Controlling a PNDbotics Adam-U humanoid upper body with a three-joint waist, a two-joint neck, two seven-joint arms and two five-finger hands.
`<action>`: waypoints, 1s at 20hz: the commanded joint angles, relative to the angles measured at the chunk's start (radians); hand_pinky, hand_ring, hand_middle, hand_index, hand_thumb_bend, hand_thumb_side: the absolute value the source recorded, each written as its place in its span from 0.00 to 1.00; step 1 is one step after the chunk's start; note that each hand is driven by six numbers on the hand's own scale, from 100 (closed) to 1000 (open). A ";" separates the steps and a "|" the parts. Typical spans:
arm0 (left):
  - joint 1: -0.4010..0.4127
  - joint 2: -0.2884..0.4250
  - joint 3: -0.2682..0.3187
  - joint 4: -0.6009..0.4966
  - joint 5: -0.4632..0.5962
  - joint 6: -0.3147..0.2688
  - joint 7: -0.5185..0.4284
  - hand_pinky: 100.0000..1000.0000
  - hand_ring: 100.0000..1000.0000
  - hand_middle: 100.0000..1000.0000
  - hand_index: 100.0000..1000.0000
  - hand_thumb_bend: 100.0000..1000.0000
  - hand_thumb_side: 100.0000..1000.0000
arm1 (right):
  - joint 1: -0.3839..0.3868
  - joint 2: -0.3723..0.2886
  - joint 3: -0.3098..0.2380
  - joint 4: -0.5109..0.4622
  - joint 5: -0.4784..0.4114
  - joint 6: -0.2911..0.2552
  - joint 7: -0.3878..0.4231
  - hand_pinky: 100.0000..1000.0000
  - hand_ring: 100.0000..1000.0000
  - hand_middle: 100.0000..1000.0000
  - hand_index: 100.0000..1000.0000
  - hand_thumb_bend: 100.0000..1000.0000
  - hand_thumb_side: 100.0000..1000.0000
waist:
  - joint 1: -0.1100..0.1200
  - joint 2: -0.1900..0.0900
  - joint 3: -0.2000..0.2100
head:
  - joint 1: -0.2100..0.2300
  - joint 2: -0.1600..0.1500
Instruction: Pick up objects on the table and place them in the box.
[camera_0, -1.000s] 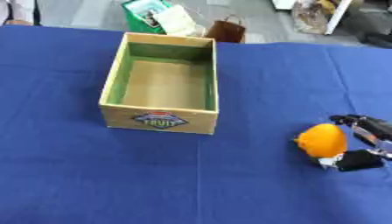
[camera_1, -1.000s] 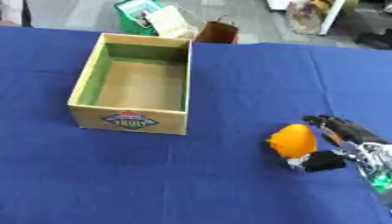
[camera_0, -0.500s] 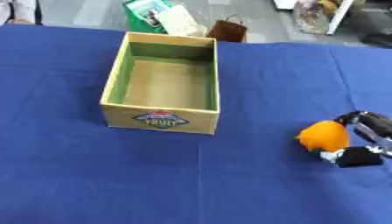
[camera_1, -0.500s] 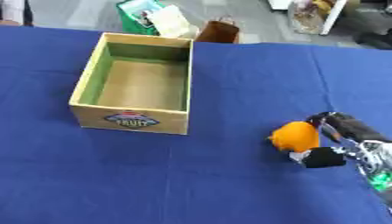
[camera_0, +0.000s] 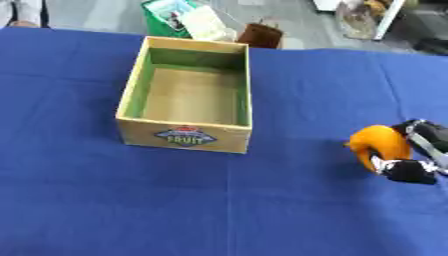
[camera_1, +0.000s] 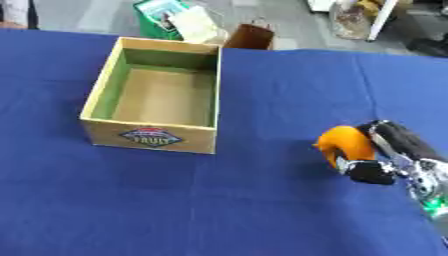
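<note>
Reaching in from the right edge, the black right hand (camera_1: 395, 150) curls its fingers and thumb around a round orange fruit (camera_1: 343, 145) just above the blue tablecloth (camera_1: 219, 200); the open wooden box (camera_1: 157, 95) stands well apart to its left

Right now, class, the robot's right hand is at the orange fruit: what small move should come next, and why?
Probably lift it. The right hand has its fingers curled round the orange fruit, which seems to sit low at the blue cloth. The box stands open to the robot's left and looks empty, so the fruit must rise above its wall before moving across.
</note>
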 joint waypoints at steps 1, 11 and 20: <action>-0.008 0.013 -0.001 -0.022 0.001 -0.002 0.000 0.38 0.28 0.41 0.48 0.00 0.77 | -0.014 -0.035 -0.022 -0.079 -0.044 0.014 -0.037 0.72 0.75 0.47 0.63 0.00 0.31 | 0.001 -0.017 -0.002 | 0.001 -0.010; -0.007 0.017 -0.004 -0.022 0.003 0.001 -0.001 0.38 0.28 0.41 0.49 0.00 0.76 | -0.175 -0.140 -0.019 -0.110 -0.085 -0.041 -0.092 0.71 0.74 0.49 0.65 0.00 0.33 | -0.004 -0.027 0.004 | -0.002 -0.014; -0.002 0.020 -0.013 -0.022 0.007 0.003 -0.009 0.38 0.28 0.41 0.48 0.00 0.77 | -0.489 -0.195 0.087 -0.110 -0.122 -0.004 -0.023 0.70 0.73 0.49 0.64 0.00 0.29 | -0.009 -0.036 0.019 | -0.013 -0.007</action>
